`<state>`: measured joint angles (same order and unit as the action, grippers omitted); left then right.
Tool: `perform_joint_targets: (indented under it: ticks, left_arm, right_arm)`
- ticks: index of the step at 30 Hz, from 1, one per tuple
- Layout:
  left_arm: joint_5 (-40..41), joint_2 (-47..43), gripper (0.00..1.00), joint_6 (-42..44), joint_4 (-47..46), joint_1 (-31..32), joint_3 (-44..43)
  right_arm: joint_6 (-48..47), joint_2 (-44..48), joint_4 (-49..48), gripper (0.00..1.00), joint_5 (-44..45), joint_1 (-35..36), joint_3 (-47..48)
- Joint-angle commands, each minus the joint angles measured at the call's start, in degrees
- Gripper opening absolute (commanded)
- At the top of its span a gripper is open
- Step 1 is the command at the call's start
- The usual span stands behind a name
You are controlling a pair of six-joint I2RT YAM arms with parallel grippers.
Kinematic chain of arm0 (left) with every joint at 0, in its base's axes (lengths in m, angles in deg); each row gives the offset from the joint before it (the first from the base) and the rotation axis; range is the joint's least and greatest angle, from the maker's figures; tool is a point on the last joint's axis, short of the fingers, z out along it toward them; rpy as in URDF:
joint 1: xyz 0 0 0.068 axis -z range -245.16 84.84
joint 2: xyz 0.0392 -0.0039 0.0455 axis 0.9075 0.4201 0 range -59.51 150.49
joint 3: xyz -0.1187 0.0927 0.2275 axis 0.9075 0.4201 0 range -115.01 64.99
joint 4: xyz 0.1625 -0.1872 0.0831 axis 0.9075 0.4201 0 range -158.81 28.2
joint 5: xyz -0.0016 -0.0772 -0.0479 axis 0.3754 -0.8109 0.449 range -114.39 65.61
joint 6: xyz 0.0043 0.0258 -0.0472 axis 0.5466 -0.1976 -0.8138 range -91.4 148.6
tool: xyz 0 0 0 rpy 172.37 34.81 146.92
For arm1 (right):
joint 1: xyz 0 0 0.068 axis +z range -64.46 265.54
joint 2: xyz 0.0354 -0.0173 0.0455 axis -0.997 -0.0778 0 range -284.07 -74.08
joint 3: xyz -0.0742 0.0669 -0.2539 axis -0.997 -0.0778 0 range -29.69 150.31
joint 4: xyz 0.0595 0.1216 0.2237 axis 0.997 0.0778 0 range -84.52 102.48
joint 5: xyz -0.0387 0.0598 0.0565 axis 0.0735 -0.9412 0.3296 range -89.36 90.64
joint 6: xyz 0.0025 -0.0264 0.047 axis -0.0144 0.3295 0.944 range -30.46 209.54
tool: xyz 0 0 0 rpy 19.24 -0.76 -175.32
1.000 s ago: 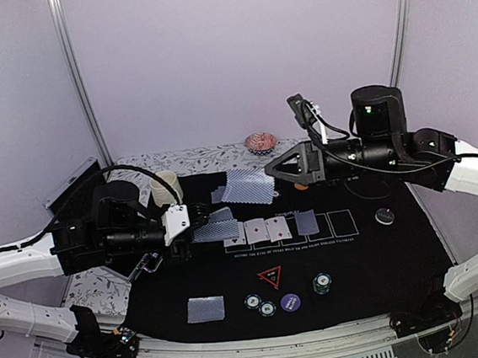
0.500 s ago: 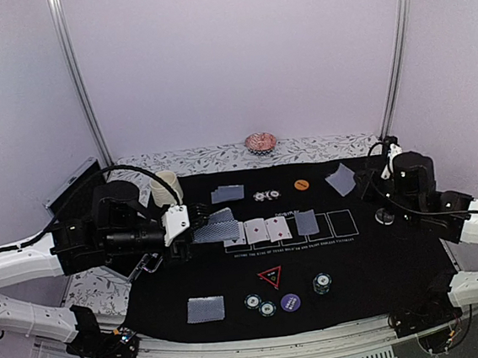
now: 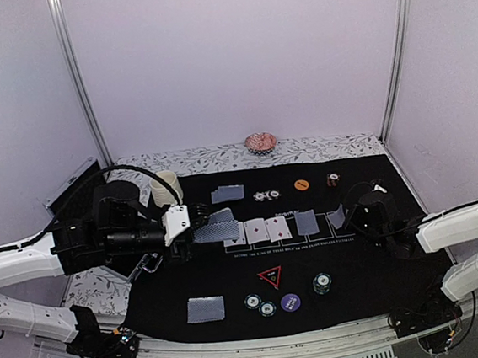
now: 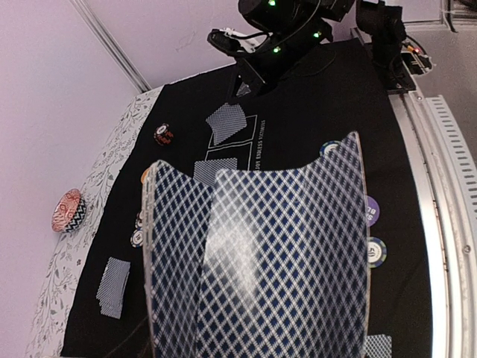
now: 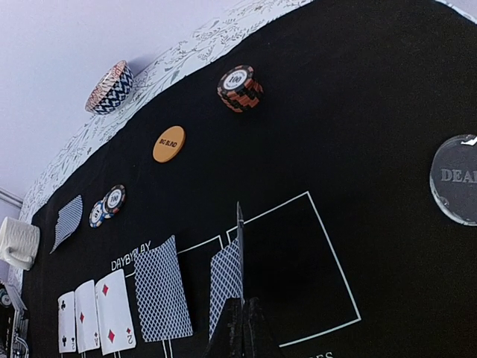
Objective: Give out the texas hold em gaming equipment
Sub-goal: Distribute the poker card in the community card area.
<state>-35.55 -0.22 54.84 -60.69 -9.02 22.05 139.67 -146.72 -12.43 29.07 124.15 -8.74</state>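
My left gripper (image 3: 199, 225) is part open around a deck of blue-backed cards (image 3: 216, 225), held above the mat's left side; the deck (image 4: 253, 253) fills the left wrist view and hides the fingers. My right gripper (image 3: 345, 217) is shut on one blue-backed card (image 3: 336, 216), seen edge-on in the right wrist view (image 5: 240, 246), upright at the left line of the last outlined box (image 5: 298, 268). My right gripper's fingers (image 5: 242, 309) pinch its lower end. Three face-up cards (image 3: 255, 231) and one face-down card (image 3: 307, 221) lie in the row.
On the black mat (image 3: 382, 258): a face-down pair (image 3: 228, 194), small chips (image 3: 266, 196), orange button (image 3: 301, 185), red-black chip stack (image 3: 333, 179), triangle (image 3: 270, 277), purple button (image 3: 291, 302), chips (image 3: 260, 305), chip stack (image 3: 321, 284), face-down cards (image 3: 205, 308). Clear dealer button (image 5: 455, 189). Cream mug (image 3: 167, 186), pink dish (image 3: 261, 141).
My right arm has swung from the back of the mat to the right and then down to the card row, carrying one card. The left arm and deck have not moved.
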Motion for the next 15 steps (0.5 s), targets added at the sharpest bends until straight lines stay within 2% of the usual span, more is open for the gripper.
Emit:
perform_joint_targets:
  ticks: [1, 5, 10, 15]
  left_arm:
    - [-0.57, 0.39, 0.49, -0.66, -0.56, -0.59, -1.4]
    - [-0.52, 0.42, 0.49, -0.58, -0.43, -0.63, -1.36]
    - [-0.52, 0.46, 0.49, -0.64, -0.41, -0.68, -1.36]
    - [-0.61, 0.48, 0.49, -0.66, -0.41, -0.68, -1.43]
  right_arm:
    - [4.69, -5.93, -9.37, 0.01, 0.37, -0.24, -0.5]
    - [6.15, -11.53, -9.95, 0.01, -1.59, -0.19, 1.17]
    - [11.26, -13.78, -10.35, 0.01, -2.7, 0.08, 0.73]
    - [17.26, -13.5, -10.32, 0.01, 2.06, 1.22, -1.3]
